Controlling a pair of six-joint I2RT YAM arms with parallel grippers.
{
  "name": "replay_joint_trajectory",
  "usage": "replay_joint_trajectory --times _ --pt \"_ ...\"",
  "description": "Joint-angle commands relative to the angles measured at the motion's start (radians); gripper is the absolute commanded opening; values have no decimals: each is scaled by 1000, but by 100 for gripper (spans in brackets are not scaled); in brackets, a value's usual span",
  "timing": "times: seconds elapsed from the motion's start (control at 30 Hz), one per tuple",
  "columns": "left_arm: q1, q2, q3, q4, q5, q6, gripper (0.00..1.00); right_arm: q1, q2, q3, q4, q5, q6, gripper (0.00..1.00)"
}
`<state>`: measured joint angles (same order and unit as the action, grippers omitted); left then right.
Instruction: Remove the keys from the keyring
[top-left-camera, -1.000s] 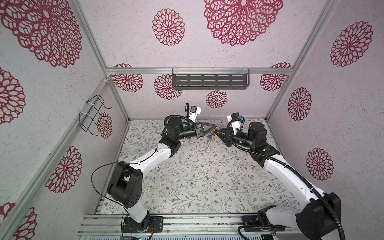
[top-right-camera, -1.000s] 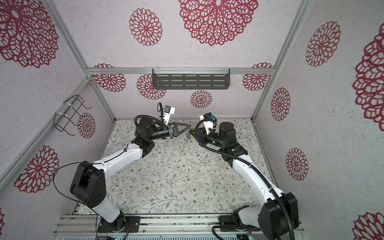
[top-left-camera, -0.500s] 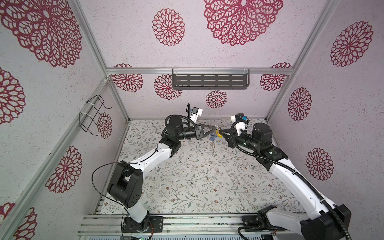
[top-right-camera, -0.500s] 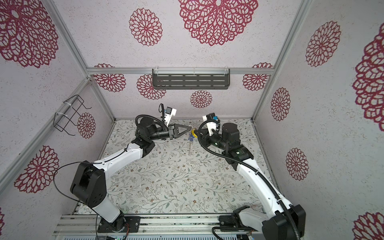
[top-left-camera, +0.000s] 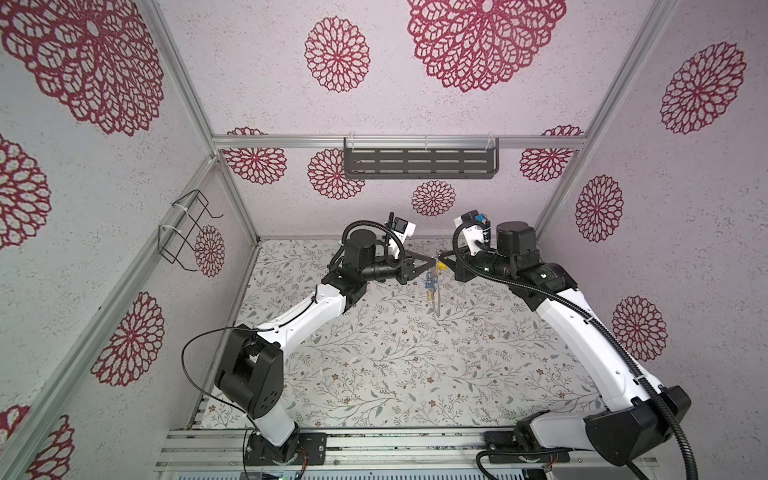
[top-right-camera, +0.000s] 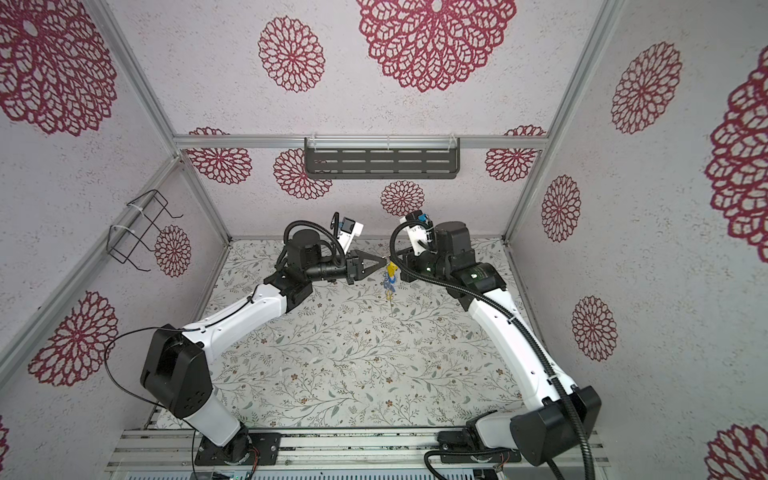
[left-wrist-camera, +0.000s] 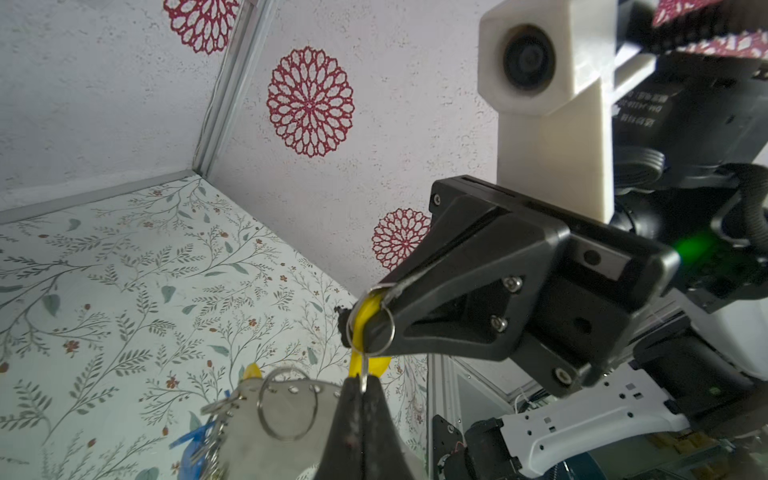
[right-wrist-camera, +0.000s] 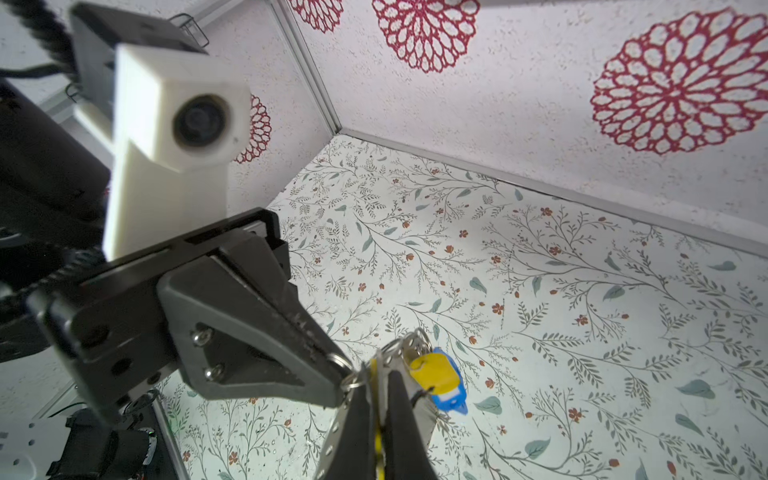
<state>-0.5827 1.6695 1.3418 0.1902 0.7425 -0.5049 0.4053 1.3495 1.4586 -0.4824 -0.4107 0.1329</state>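
Up above the floral-patterned counter (top-left-camera: 415, 357), near the rear wall, the left tool (top-left-camera: 431, 261) and right tool (top-left-camera: 443, 262) meet tip to tip in both top views, the left fully closed, the right nearly so. A bunch of yellow and blue plastic key tags (top-right-camera: 390, 282) dangles just beneath that meeting point, clear of the counter, too small there to sort one from another. A dark slotted shelf (top-left-camera: 419, 163) on the rear wall and a black wire rack (top-left-camera: 183, 232) on the side wall sit well apart.

From the left wrist, the left tool's closed fingers (left-wrist-camera: 353, 428) pinch a thin metal loop (left-wrist-camera: 364, 374), linked to a yellow plastic key tag (left-wrist-camera: 368, 309) clamped in the right tool's tips. The flat grey keyring (left-wrist-camera: 291, 440), dotted with small holes, hangs just beside the left fingers, a blue plastic tag (left-wrist-camera: 191, 442) at its far side.

From the right wrist, the right tool's fingers (right-wrist-camera: 401, 428) squeeze the yellow tag. The keyring (right-wrist-camera: 409, 343) stands edge-on behind them, partly hidden, with another yellow tag (right-wrist-camera: 434, 370) and the blue one (right-wrist-camera: 451, 401) against it.
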Motion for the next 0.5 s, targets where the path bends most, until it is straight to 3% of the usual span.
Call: replay_joint_trajectory --times 0.0,0.1,0.17,0.47 --pt "-45 -65 -27 -111 -60 225 0 -13 -1 71 12 75 29 0" --pt "-54 -132 -157 96 -116 283 0 -47 18 71 -38 136 55 0" --pt "-52 -161 -211 190 -141 287 0 -92 30 53 -53 108 85 0" --pt "-39 -172 -221 415 -136 159 0 -132 62 -58 -44 50 117 0"
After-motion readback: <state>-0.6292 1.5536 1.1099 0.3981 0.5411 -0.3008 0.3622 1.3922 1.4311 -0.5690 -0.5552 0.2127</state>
